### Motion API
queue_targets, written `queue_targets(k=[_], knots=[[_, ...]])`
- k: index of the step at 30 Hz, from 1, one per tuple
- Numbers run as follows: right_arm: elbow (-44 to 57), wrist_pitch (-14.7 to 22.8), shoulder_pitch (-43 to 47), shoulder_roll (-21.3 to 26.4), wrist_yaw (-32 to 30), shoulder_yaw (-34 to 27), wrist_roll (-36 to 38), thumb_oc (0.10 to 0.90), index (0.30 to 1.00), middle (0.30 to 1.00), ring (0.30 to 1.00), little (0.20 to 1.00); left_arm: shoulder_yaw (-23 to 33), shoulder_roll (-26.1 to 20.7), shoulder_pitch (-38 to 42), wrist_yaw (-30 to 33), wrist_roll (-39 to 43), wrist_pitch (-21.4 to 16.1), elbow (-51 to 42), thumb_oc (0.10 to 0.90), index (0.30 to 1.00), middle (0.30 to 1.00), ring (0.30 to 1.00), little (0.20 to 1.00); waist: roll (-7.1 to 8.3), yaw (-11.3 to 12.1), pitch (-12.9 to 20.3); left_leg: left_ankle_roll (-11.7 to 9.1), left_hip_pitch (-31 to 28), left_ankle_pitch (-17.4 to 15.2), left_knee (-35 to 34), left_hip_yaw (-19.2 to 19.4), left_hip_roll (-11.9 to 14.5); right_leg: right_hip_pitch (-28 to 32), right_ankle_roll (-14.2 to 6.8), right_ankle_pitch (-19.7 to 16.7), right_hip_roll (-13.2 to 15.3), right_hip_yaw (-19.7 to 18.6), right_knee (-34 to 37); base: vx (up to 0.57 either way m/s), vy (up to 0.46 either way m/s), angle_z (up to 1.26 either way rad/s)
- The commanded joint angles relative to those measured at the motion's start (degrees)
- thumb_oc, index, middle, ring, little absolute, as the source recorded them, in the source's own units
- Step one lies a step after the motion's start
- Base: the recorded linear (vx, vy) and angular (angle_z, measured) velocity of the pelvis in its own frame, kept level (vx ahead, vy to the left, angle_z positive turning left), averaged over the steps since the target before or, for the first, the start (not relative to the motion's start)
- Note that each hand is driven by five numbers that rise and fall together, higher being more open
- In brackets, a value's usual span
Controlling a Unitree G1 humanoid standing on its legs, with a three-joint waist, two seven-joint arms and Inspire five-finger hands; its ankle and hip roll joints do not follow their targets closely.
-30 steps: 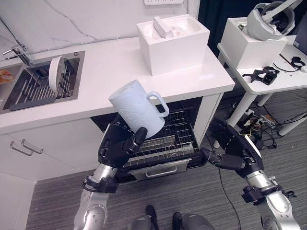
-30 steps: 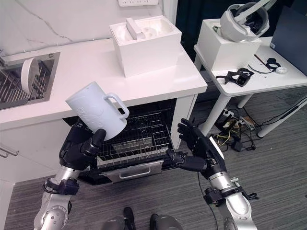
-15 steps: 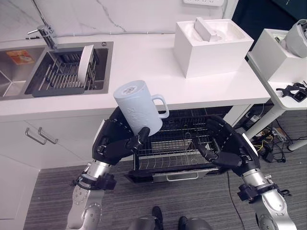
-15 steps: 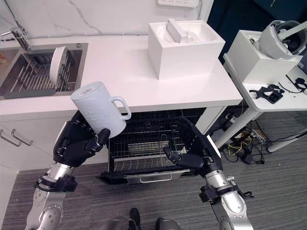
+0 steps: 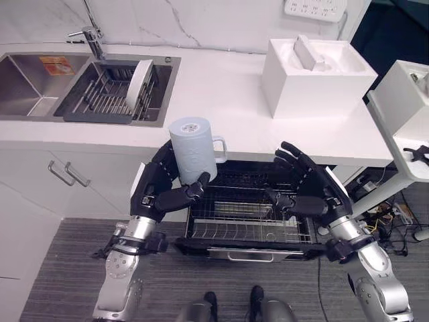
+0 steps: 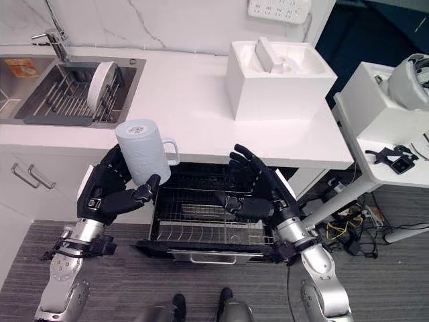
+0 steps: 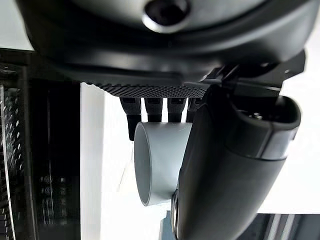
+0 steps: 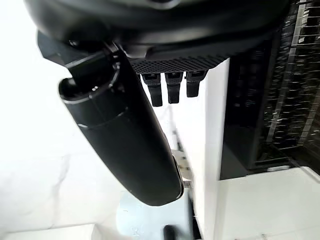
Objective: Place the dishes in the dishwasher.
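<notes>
A: Where's the mug?
B: Upside down in left hand, fingers curled round it, above pulled-out dishwasher rack. Probably inverted to drain.
A: Right hand?
B: Empty, fingers spread, hovering over rack. Likely ready to steady it.

I look down on a long white countertop set against a white marble-veined wall, where a white socket strip is mounted. A steel sink with a chrome tap is let into the counter on my left. White cabinet fronts with bar handles stand below it. The floor is grey, striped carpet. A white side table stands on my right.
</notes>
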State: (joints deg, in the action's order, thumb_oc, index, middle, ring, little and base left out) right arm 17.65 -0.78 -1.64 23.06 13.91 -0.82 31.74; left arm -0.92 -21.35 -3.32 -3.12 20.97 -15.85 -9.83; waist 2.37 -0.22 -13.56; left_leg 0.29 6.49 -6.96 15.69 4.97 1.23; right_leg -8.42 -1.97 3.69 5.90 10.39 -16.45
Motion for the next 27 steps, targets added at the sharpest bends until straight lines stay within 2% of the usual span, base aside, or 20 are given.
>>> queue_targets(k=[1,4,7,11,13,15,18,21,27], knots=[[6.2,1.6,2.3,1.7,4.2,-1.8,6.4,0.800,0.900,0.900,0.900,0.900,-0.4,-2.4,6.5,6.8,-10.8,-12.1,-5.8,0.400,0.300,0.300,0.300,0.300,-0.88,-2.2,5.5,-1.9,-2.3,-8.2,1.5,2.7,5.6,2.2,-3.2,9.0,2.0,-0.4,-0.7,-0.03,-0.116,0.08],[6.2,-0.5,2.9,3.5,6.6,-2.2,9.1,0.800,0.900,0.900,0.900,0.900,0.0,-3.5,7.7,7.2,-12.1,-12.5,-4.3,0.400,0.300,0.300,0.300,0.300,-0.91,-2.5,6.3,-2.3,-2.6,-8.3,1.5,2.5,5.9,2.7,-3.1,9.3,1.8,-0.2,-0.7,-0.01,-0.059,0.07],[5.7,-1.0,4.6,4.0,7.8,-2.6,12.3,0.800,0.900,0.900,0.900,0.900,-0.9,-4.0,9.3,7.9,-14.0,-13.6,-2.1,0.400,0.300,0.300,0.300,0.300,-0.89,-2.7,6.8,-2.6,-3.1,-8.5,1.5,2.1,5.9,3.4,-2.9,9.6,1.4,-0.3,-0.7,0.00,-0.010,0.02],[5.7,-3.3,6.6,2.5,9.5,-1.4,19.5,0.800,0.900,0.900,0.900,0.900,-3.4,-4.0,11.1,10.6,-18.7,-14.8,0.0,0.400,0.300,0.300,0.300,0.300,-0.93,-2.5,7.3,-2.5,-3.6,-9.0,1.5,2.2,5.7,4.0,-2.9,9.9,1.4,-0.1,-0.7,0.00,0.001,0.01],[5.7,-3.3,6.7,2.2,9.7,-1.1,19.9,0.800,0.900,0.900,0.900,0.900,-3.6,-4.0,11.2,10.9,-19.0,-15.0,0.3,0.400,0.300,0.300,0.300,0.300,-0.90,-2.4,7.4,-2.5,-3.7,-9.1,1.5,2.3,5.7,4.1,-3.0,9.9,1.5,-0.1,-0.7,0.00,0.000,0.00],[5.9,-2.1,7.1,1.2,8.9,0.5,18.2,0.800,0.900,0.900,0.900,0.900,-4.8,-4.1,11.4,15.1,-22.6,-16.2,1.0,0.400,0.300,0.300,0.300,0.300,-0.87,-2.2,7.8,-2.3,-3.9,-9.4,1.5,2.5,5.6,4.3,-3.0,9.9,1.6,0.0,-0.7,0.00,0.000,0.00],[5.8,0.2,8.0,0.8,7.6,1.2,19.3,0.800,0.900,0.900,0.900,0.900,-6.3,-3.9,12.1,18.4,-24.5,-15.2,2.0,0.400,0.300,0.300,0.300,0.300,-0.75,-2.1,8.0,-2.2,-4.2,-9.6,1.5,2.7,5.5,4.5,-3.0,10.0,1.6,-0.1,-0.7,0.00,0.000,0.00],[5.9,1.4,9.1,-0.1,6.3,1.8,19.9,0.800,0.900,0.900,0.900,0.900,-7.7,-3.4,12.8,19.4,-25.5,-15.2,2.9,0.400,0.300,0.300,0.300,0.300,-0.67,-1.9,8.0,-2.0,-4.3,-9.8,1.5,2.7,5.4,4.6,-3.0,10.0,1.5,-0.3,-0.7,0.00,0.000,0.00],[5.6,2.8,10.1,-0.3,2.9,2.1,15.2,0.800,0.900,0.900,0.900,0.900,-9.3,-3.2,12.8,18.2,-24.5,-16.4,2.3,0.400,0.300,0.300,0.300,0.300,-0.73,-1.7,8.3,-1.6,-4.6,-10.2,1.5,3.0,5.3,4.9,-2.9,10.1,1.4,-0.6,-0.7,0.00,0.005,0.00]])
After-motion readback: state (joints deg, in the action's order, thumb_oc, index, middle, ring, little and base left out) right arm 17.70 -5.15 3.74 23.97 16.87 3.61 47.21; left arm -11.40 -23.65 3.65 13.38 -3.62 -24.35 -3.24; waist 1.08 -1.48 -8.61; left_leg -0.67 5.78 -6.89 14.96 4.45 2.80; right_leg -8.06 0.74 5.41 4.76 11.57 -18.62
